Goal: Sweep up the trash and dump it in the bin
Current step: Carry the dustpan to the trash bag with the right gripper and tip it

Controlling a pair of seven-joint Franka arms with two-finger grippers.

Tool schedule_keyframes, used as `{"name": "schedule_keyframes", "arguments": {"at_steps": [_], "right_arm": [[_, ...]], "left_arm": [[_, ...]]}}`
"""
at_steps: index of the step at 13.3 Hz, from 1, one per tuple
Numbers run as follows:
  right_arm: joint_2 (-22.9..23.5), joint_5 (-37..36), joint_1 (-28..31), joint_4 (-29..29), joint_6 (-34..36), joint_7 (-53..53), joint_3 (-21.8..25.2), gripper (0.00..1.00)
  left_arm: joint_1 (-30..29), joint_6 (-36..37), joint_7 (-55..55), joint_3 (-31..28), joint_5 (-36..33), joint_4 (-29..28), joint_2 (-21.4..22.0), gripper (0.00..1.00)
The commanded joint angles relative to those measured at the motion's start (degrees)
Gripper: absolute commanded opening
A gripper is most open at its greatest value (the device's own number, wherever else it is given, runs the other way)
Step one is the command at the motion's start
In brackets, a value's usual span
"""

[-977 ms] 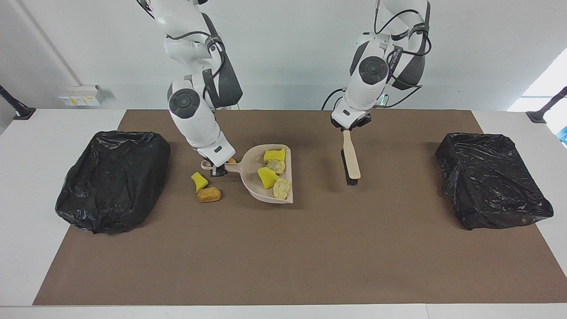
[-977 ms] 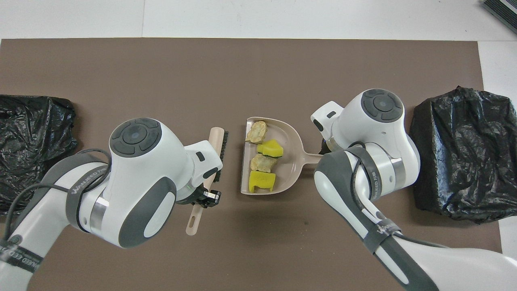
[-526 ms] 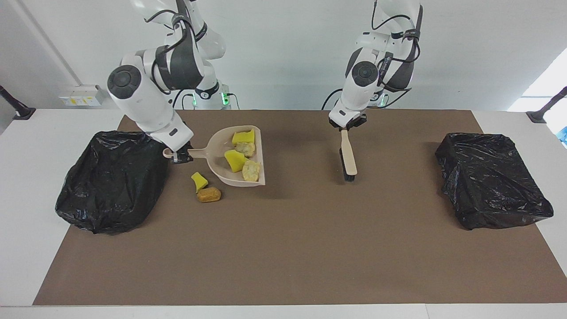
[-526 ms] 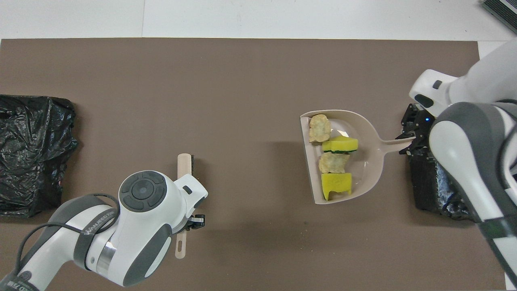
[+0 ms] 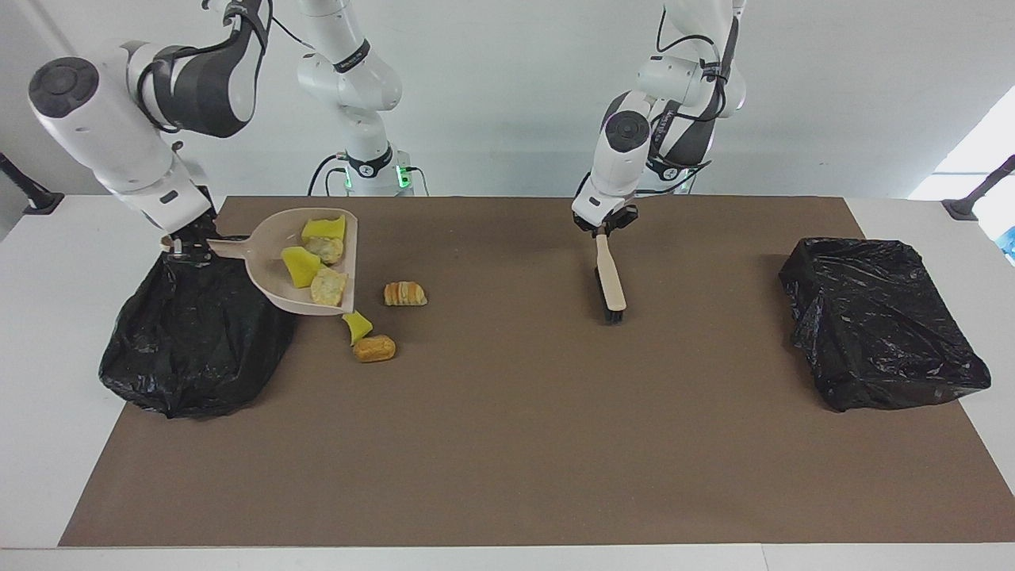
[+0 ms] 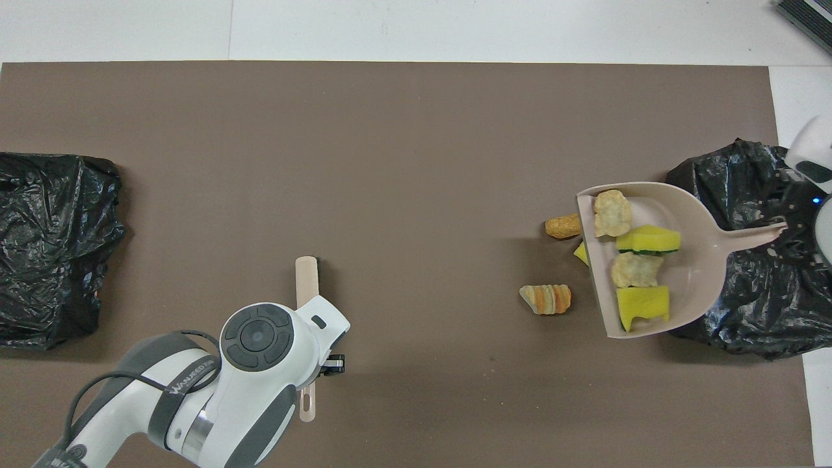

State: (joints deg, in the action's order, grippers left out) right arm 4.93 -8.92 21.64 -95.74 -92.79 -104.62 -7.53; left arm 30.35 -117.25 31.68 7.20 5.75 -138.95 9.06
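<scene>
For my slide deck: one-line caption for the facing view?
Right gripper carries loaded dustpan over the bin; left gripper holds brush; three trash bits remain on the mat.

Wide brown rectangular mat (image 5: 507,444) covers most of the white tabletop (image 5: 47,444); bare white margins show at both ends and along the edge farthest from the robots. Crinkled black plastic-bagged box (image 5: 880,321) sits on the mat toward the left arm's end, lying low and skewed to the mat's edge. White socket box with a yellow label (image 5: 147,170) on the pale wall is hidden behind the right arm. Black angled struts (image 5: 28,190) fixed at the table's two robot-side corners.
</scene>
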Motion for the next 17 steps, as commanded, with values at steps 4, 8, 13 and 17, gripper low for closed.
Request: {"name": "schedule_keyframes", "arguments": {"at_steps": [4,8,13,17], "right_arm": [[-0.3,-6.4,9.5,1.2,-4.3,-2.8,-0.7,0.00],[-0.4,-18.5,10.7,0.9,-10.1,-2.3,-0.8,0.00],[-4.8,-28.7,9.0,-7.5,-12.9,5.6,-1.0,0.00],[-8.4,-32.9,6.2,-13.3,-13.0,18.0,-1.0,0.00]], "left_arm": [[5.1,-1.1,2.6,-0.6,0.0,-4.3,4.9,0.00],[6.8,-3.6,4.9,-0.6,0.0,-5.9,3.0,0.00],[6.6,-4.3,5.5,-0.8,0.1,-5.6,2.6,0.82],[4.2,-0.1,5.1,-1.1,-0.1,-1.6,1.0,1.00]]}}
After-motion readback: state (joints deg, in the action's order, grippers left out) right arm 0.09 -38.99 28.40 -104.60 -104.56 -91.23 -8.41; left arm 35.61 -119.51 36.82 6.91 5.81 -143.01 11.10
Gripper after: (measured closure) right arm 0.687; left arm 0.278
